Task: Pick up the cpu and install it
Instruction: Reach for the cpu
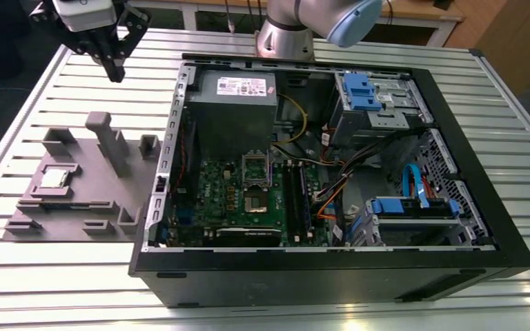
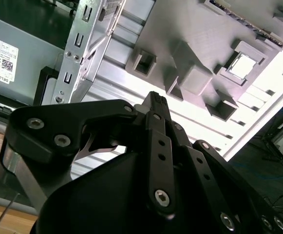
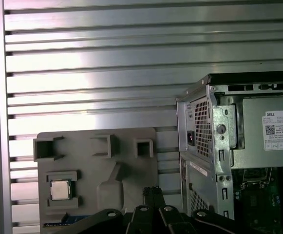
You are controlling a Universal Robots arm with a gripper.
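The cpu is a small silvery square lying flat in a recess of the grey fixture, at the exterior view's left. Both wrist views show the cpu in that recess. My gripper hangs high above the table, beyond the fixture's far end and well away from the chip. Its black fingers meet at the tips with nothing between them. The dark square socket sits on the green motherboard inside the open computer case.
The fixture carries one tall grey post and several blocks around the chip. The case's metal side wall rises right beside the fixture. Inside are a grey power-supply box, cables and blue drive brackets. A ribbed metal table lies underneath.
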